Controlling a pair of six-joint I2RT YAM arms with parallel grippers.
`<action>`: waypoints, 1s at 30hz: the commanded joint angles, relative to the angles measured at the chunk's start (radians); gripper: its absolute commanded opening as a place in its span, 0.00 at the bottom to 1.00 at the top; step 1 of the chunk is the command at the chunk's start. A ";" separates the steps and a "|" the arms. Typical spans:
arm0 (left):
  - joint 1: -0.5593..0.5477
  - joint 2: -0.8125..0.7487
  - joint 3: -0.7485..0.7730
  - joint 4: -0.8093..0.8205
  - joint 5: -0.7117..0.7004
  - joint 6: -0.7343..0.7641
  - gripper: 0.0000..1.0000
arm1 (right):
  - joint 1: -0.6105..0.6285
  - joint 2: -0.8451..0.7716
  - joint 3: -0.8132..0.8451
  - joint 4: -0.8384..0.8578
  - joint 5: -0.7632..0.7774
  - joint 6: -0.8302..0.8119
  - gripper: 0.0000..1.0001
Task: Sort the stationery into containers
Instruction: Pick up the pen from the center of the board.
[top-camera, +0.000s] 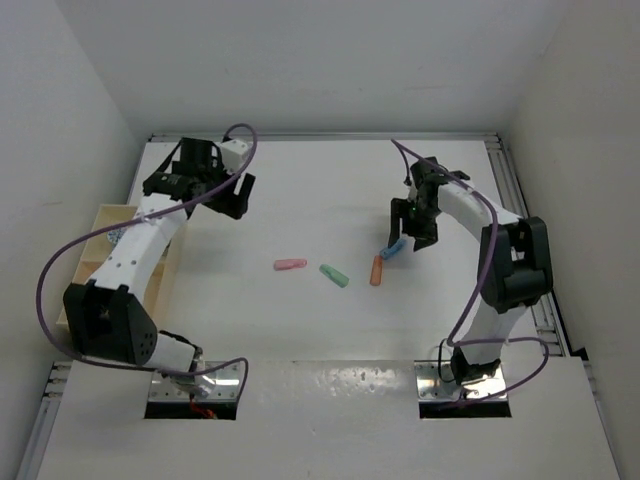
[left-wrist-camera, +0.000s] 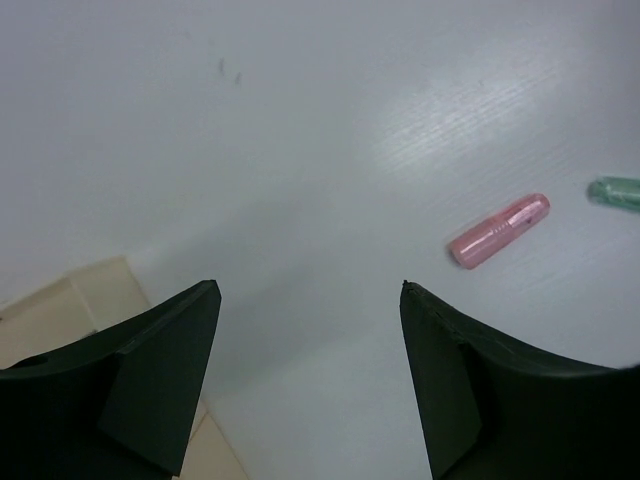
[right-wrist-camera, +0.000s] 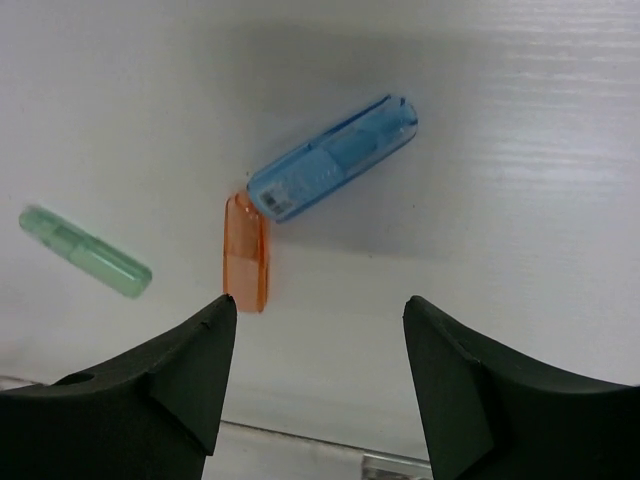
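Held spread: right gripper (right-wrist-camera: 318, 305) near translucent blue plastic stub (right-wrist-camera: 332, 158) touching orange plastic stub (right-wrist-camera: 246, 252); left gripper (left-wrist-camera: 308, 290) near white table (top-camera: 330, 200) left edge.

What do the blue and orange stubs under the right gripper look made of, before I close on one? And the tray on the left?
Blue stub: probably translucent plastic with a glossy finish, since inner parts show through its shell. Orange stub: looks like smooth translucent plastic too, judging by its see-through tint. Tray: pale and matte, probably unpainted wood, though no grain can be made out.
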 joint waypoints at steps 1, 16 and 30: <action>0.025 -0.165 -0.040 0.122 -0.062 -0.071 0.80 | 0.008 0.054 0.076 0.034 0.062 0.144 0.67; 0.058 -0.284 -0.075 0.015 -0.154 -0.013 0.79 | 0.010 0.321 0.228 0.006 0.068 0.204 0.63; 0.068 -0.292 -0.039 -0.069 0.142 0.070 0.80 | 0.030 0.271 0.264 -0.015 -0.166 0.170 0.00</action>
